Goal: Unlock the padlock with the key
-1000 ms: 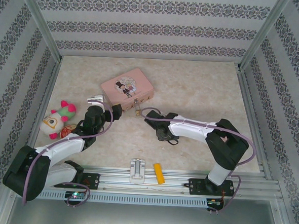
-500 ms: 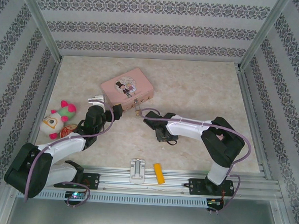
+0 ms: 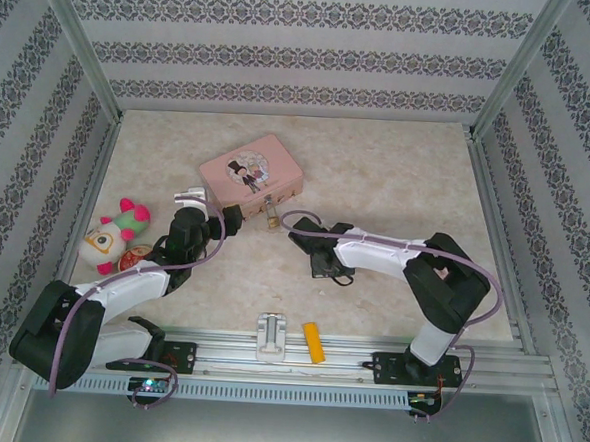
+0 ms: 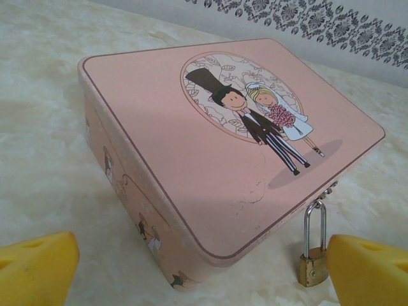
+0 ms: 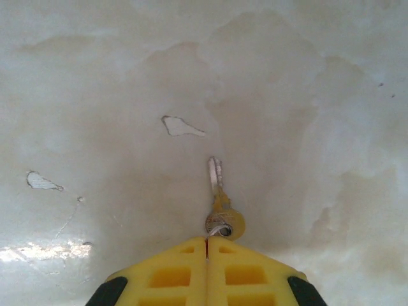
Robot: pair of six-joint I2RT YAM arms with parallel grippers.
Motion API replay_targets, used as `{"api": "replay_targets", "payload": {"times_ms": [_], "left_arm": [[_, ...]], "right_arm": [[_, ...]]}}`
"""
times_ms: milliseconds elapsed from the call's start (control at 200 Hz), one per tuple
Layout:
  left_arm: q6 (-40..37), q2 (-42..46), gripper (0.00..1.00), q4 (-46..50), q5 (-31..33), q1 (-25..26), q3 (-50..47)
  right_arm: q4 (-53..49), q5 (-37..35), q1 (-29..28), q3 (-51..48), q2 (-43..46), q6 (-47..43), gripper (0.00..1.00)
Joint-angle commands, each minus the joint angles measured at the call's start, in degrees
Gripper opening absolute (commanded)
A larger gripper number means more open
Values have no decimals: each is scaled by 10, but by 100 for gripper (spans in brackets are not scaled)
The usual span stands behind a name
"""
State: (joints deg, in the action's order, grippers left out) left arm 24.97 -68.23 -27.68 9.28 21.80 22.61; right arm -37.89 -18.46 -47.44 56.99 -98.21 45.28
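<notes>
On the pale, marble-patterned surface [image 3: 398, 177], near its middle, the right end effector [image 5: 207, 242] pointed down with its yellow, grid-recessed fingers [image 5: 169, 274] pressed together, only a hairline seam between them. They nipped the key [image 5: 217, 185] by its head end. A thin, flat, dull-silver blade stuck out ahead of the tips, low over the surface. A rounded brassy-looking head and a small wire ring sat right at the seam. How much of the head was inside the pinch was hard to make out.

The left end effector [image 3: 209, 208] was spread wide, holding nothing, raised and facing a corner of the pink tin [image 4: 223, 146]. Its two yellow pads [image 4: 35, 268] were cut off at the bottom corners of the wrist view.

The tin was rectangular with rounded corners, its smooth matte lid shut and printed with a round cartoon bride and groom. The padlock [image 4: 313, 266] hung at the tin's front clasp. It had a small boxy brass body and a thin shiny U shackle, and stood upright, just beside the pad at the right of that view. Whether its base touched the surface, could not tell. The clasp was partly hidden by the lid edge. Padlock and key were apart.

A fuzzy plush toy [image 3: 114, 235] lay at the left, beside the left arm. A white bracket [image 3: 271, 335] and a yellow-orange block [image 3: 313, 342] sat on the near rail.
</notes>
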Motion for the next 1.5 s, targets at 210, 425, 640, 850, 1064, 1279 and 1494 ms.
{"api": "replay_targets", "payload": {"times_ms": [210, 425, 640, 850, 1064, 1279, 1494], "left_arm": [[3, 20, 99, -1, -38, 4, 21], [-39, 39, 99, -62, -106, 3, 3], [-86, 40, 100, -145, -223, 4, -12], [-120, -2, 92, -272, -378, 4, -32], [-103, -107, 77, -478, -501, 19, -44], [-128, -187, 69, -541, -517, 65, -16], [-163, -201, 69, -526, -497, 81, -8]], "right_arm": [[-6, 36, 1, 0, 119, -47, 0], [-5, 97, 10, 22, 195, -95, 0], [5, 164, 32, 54, 253, -107, 0], [26, 218, 54, 82, 286, -94, 0], [62, 254, 55, 95, 296, -77, 0], [97, 277, 56, 90, 292, -62, 0], [124, 280, 57, 81, 291, -54, 0]]}}
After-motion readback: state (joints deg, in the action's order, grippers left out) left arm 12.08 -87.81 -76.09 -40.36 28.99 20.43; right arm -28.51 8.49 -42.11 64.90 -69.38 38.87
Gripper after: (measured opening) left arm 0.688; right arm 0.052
